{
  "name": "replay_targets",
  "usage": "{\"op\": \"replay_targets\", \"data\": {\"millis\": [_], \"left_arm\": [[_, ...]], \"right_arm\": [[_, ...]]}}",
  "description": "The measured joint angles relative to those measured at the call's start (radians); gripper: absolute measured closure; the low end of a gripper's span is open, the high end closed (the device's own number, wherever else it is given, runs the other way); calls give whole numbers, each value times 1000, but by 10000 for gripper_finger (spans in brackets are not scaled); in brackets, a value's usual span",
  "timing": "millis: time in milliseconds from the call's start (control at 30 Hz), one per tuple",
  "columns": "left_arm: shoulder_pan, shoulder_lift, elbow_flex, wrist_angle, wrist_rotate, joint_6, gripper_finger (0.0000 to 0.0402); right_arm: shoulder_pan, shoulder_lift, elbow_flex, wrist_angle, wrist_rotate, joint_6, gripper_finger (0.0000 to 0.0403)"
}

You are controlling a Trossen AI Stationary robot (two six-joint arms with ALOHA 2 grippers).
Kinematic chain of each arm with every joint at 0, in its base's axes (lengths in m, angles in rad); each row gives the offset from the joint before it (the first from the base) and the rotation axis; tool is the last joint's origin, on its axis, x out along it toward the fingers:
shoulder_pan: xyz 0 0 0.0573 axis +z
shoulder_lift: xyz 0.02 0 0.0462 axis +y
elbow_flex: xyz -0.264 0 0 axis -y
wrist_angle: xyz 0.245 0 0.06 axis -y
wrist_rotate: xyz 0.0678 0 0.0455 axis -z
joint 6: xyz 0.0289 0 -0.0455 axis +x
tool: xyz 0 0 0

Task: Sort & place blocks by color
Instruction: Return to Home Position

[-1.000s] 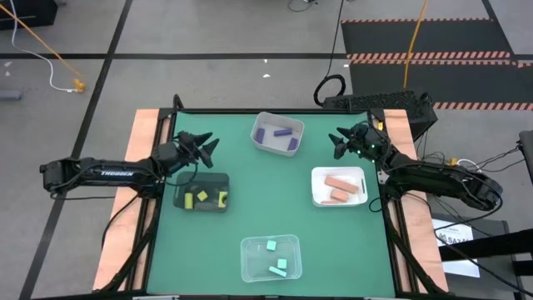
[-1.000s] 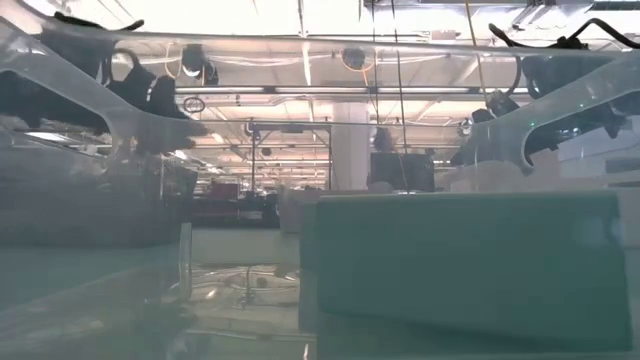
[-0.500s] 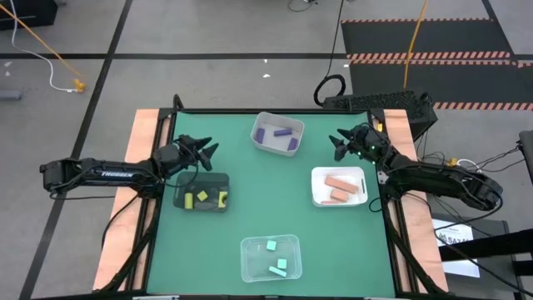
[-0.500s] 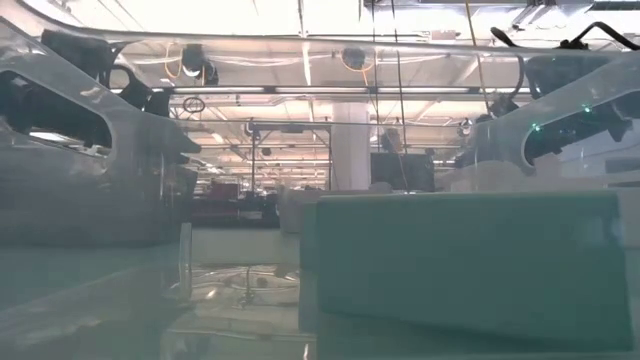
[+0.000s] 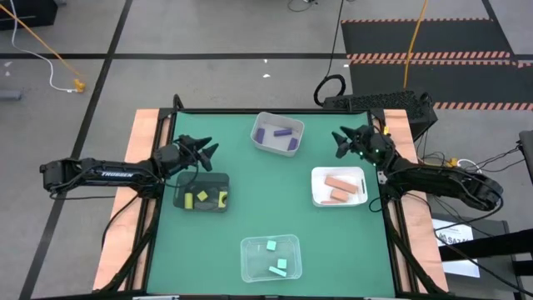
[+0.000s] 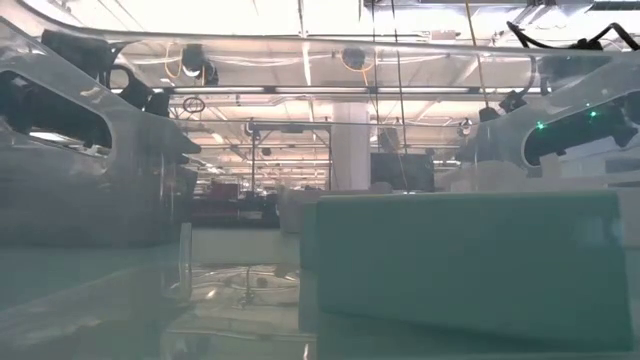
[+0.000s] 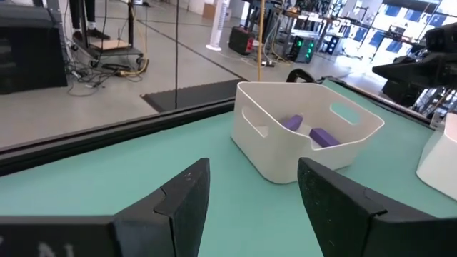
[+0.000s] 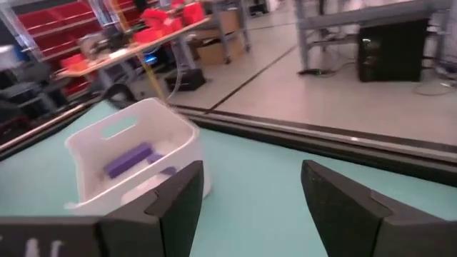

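High view: a green table holds 4 trays. The left gripper hovers at the left, just beyond the black tray, which holds the yellow blocks. Its fingers are spread and hold nothing. The right gripper hovers at the right, just beyond the white tray with the salmon-pink blocks. It too is spread open and empty. Between the 2 grippers, at the far middle, the other white tray holds the purple blocks, apart from both. At the near middle, the clear tray holds the mint-green blocks.

Low view: only here, 1 mint-green block fills the near right; the other trays cannot be made out.

Left wrist view: 2 purple blocks lie inside the white tray, ahead of the wide, empty gap between the dark fingers.

Right wrist view: the same tray shows from its other side, purple blocks inside, with nothing between these parted fingers
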Motion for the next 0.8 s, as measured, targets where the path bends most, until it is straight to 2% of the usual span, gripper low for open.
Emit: {"op": "replay_targets", "data": {"millis": [100, 567, 800], "left_arm": [[0, 0, 0, 0, 0, 10, 188], [0, 0, 0, 1, 0, 5, 188], [1, -37, 1, 5, 0, 5, 188]], "right_arm": [[0, 1, -1, 1, 36, 15, 177], [0, 0, -3, 0, 32, -1, 177], [0, -115, -3, -20, 32, -1, 177]]}}
